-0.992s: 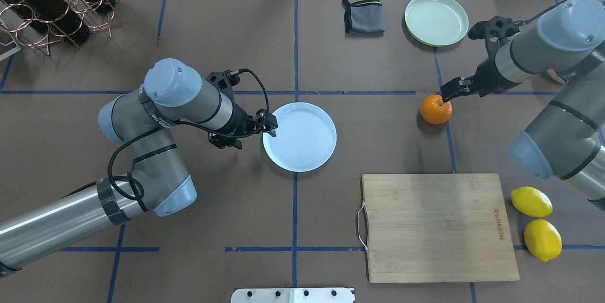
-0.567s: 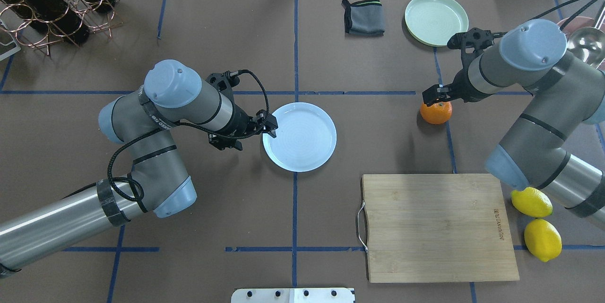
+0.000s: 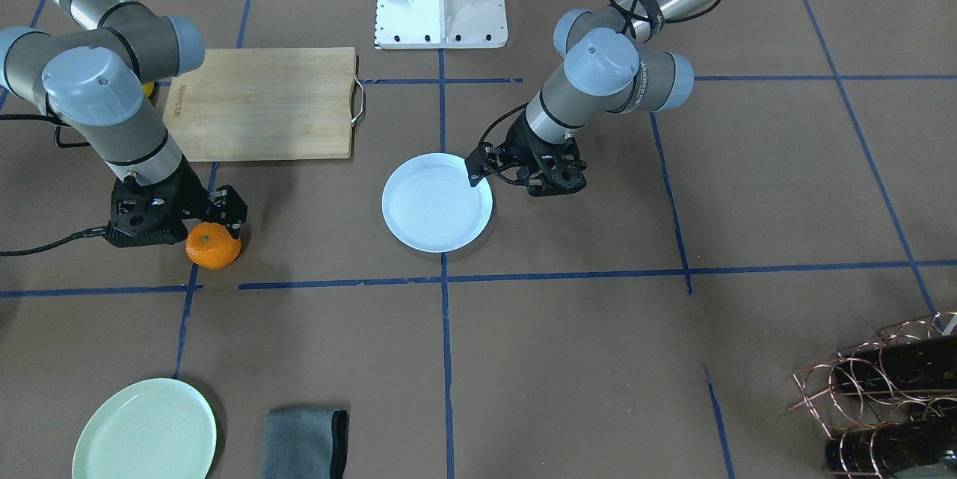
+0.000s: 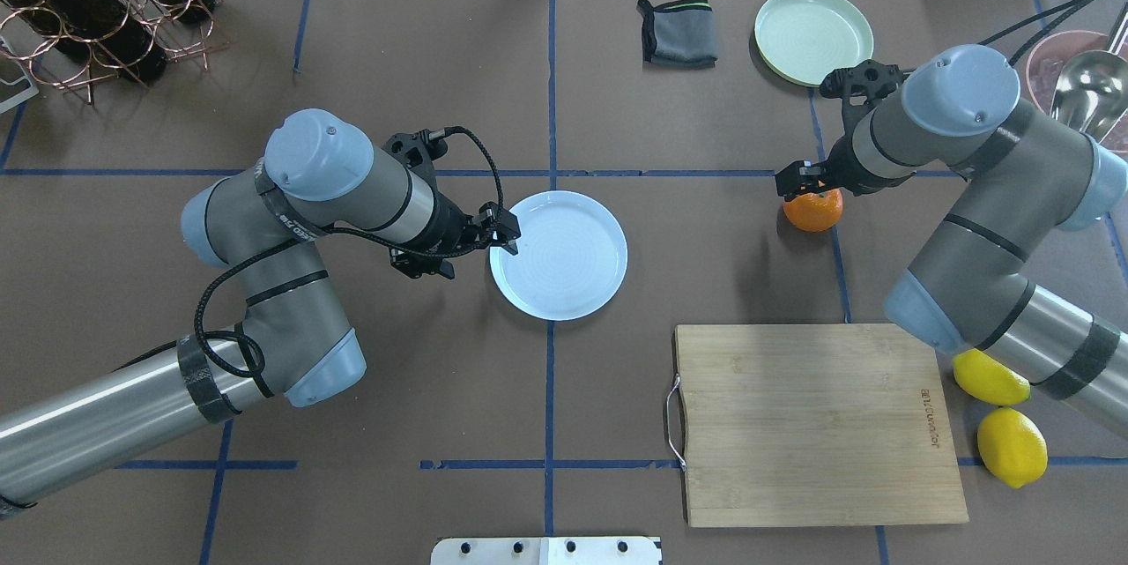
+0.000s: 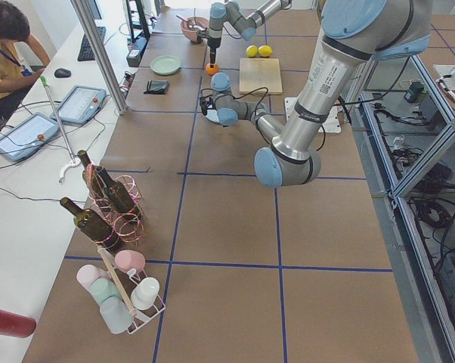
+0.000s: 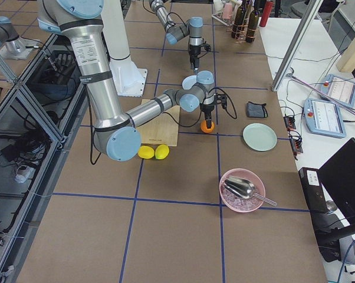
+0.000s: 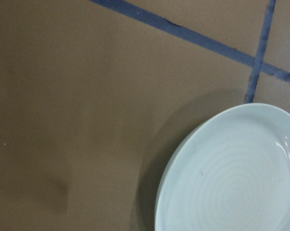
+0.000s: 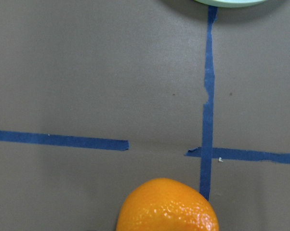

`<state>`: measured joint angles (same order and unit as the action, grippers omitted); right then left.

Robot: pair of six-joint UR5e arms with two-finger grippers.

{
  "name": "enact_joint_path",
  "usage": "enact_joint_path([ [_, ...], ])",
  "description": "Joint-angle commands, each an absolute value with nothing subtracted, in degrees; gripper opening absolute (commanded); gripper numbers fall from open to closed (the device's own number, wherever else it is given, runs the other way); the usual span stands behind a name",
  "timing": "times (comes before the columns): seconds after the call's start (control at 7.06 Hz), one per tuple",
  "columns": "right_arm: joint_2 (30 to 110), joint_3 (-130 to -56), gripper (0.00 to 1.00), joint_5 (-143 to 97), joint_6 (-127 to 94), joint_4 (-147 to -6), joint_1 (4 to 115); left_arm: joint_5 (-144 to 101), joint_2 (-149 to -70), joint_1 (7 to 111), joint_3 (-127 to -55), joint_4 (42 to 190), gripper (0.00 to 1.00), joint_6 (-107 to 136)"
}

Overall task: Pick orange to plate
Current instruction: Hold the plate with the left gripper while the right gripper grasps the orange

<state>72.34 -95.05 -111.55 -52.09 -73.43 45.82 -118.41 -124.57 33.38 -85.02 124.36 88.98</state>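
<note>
The orange (image 4: 815, 212) (image 3: 213, 249) lies on the brown table at the right, just under my right gripper (image 4: 804, 187) (image 3: 217, 214). That gripper is open, with its fingers over the top of the fruit. The right wrist view shows the orange (image 8: 166, 207) at its bottom edge, and no fingers. The white plate (image 4: 559, 255) (image 3: 437, 201) sits near the table's middle, with nothing on it. My left gripper (image 4: 500, 230) (image 3: 475, 168) hovers at the plate's left rim, looks open and holds nothing. In the left wrist view the plate (image 7: 231, 178) fills the lower right corner.
A wooden cutting board (image 4: 815, 424) lies in front of the orange, with two lemons (image 4: 991, 377) to its right. A mint-green plate (image 4: 813, 36) and a grey cloth (image 4: 677, 32) sit at the back. A bottle rack (image 4: 97, 1) is at the far left, and a pink bowl with a ladle (image 4: 1079, 85) at the far right.
My right arm has swung left and brought its gripper from beside the orange to over its top. The left arm, the plate and the orange have stayed put.
</note>
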Motion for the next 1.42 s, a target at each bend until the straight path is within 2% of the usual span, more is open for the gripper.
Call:
enact_joint_path([
  [0.0, 72.16, -92.65, 1.0, -111.53, -52.12, -70.34, 45.35, -118.21, -124.37, 33.31, -85.08, 124.37, 1.0, 88.95],
  [0.14, 72.51, -90.03, 1.0, -111.62, -52.21, -66.4, 45.26, -118.3, -124.37, 33.31, -85.17, 124.37, 1.0, 88.95],
  [0.42, 72.51, -89.13, 1.0, -111.62, -52.3, -63.9, 45.26, -118.3, -123.49, 33.4, -86.47, 124.37, 1.0, 88.95],
  [0.57, 72.42, -89.03, 0.97, -111.53, -52.29, -63.9, 45.09, -118.21, -122.96, 33.4, -86.66, 124.37, 1.0, 88.95],
  [0.71, 72.6, -89.03, 0.85, -111.53, -52.38, -63.81, 45.09, -118.3, -122.87, 33.4, -86.83, 124.37, 1.0, 88.95],
  [0.85, 72.6, -89.38, 0.66, -111.53, -52.38, -63.81, 45.26, -118.3, -122.78, 33.4, -87.1, 124.37, 1.0, 88.95],
  [0.99, 72.68, -90.6, 0.18, -111.97, -52.38, -63.9, 45.44, -118.21, -122.7, 33.4, -87.45, 124.37, 1.0, 88.95],
  [1.13, 72.51, -93.57, 0.0, -112.15, -54.38, -64.85, 45.44, -118.3, -122.7, 33.49, -88.32, 124.28, 1.0, 88.95],
  [1.28, 70.68, -96.13, 0.0, -112.24, -60.93, -66.52, 44.4, -118.3, -121.91, 33.57, -89.29, 124.28, 1.0, 89.03],
])
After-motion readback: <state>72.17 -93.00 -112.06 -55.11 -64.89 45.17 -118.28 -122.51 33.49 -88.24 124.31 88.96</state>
